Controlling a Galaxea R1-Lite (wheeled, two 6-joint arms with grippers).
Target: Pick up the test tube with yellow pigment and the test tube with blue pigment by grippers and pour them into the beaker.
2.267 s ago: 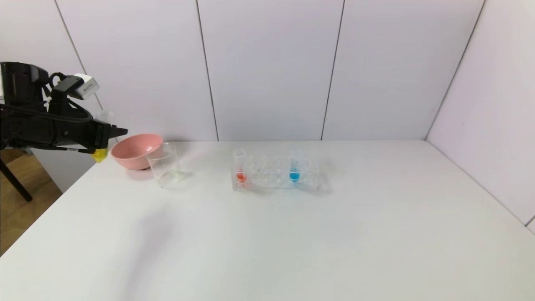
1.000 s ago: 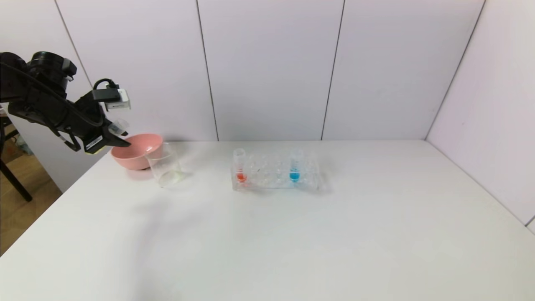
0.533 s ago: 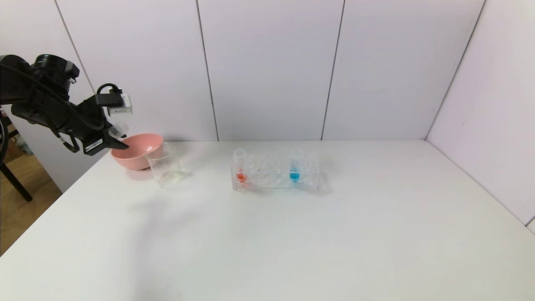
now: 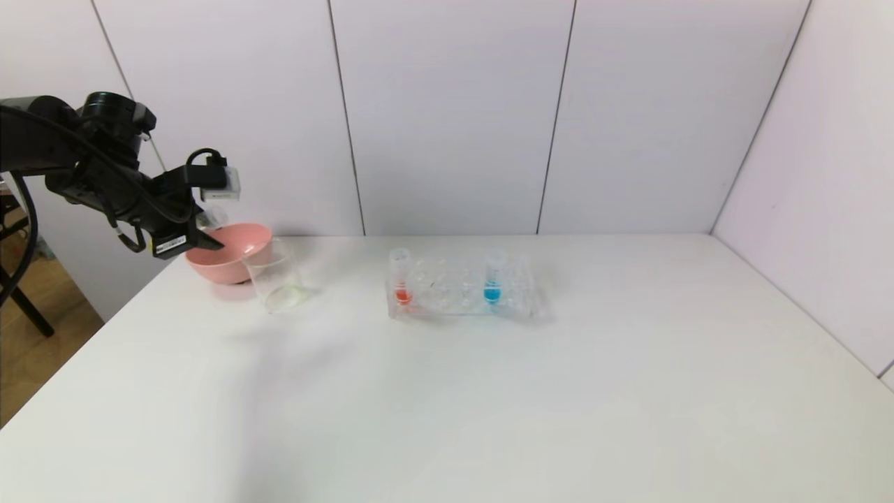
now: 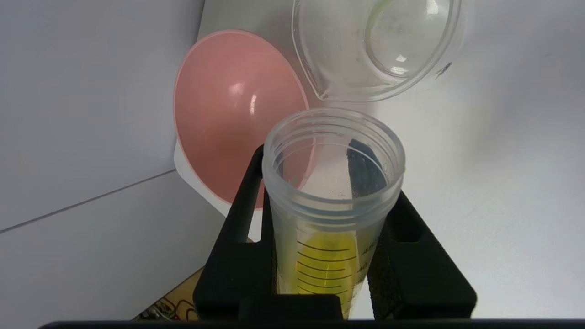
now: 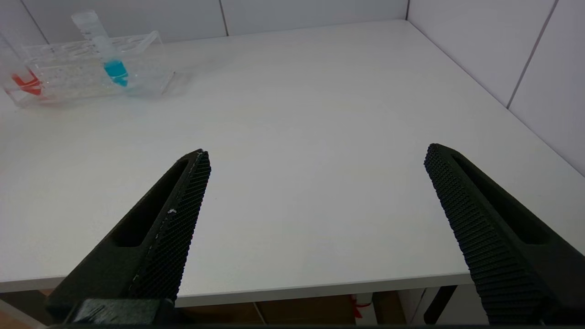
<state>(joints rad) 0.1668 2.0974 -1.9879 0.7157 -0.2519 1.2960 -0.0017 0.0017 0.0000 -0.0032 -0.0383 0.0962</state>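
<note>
My left gripper (image 4: 201,236) hangs over the left rim of the pink bowl, shut on the test tube with yellow pigment (image 5: 330,267). The tube is tilted, its open mouth (image 4: 214,218) towards the beaker (image 4: 276,281). In the left wrist view the left gripper (image 5: 315,157) clamps the tube on both sides, with yellow liquid low inside it and the beaker (image 5: 379,45) just beyond its mouth. The test tube with blue pigment (image 4: 493,278) stands upright in the clear rack (image 4: 457,293). My right gripper (image 6: 315,160) is open over the table's near edge, with nothing between its fingers.
The pink bowl (image 4: 228,251) touches the beaker's left side, close to the table's left edge. A tube with red liquid (image 4: 401,278) stands at the rack's left end. White wall panels close off the back and right.
The left gripper has turned and moved slightly down with the yellow tube, close by the bowl's rim. The tube has tipped from nearly upright to tilted.
</note>
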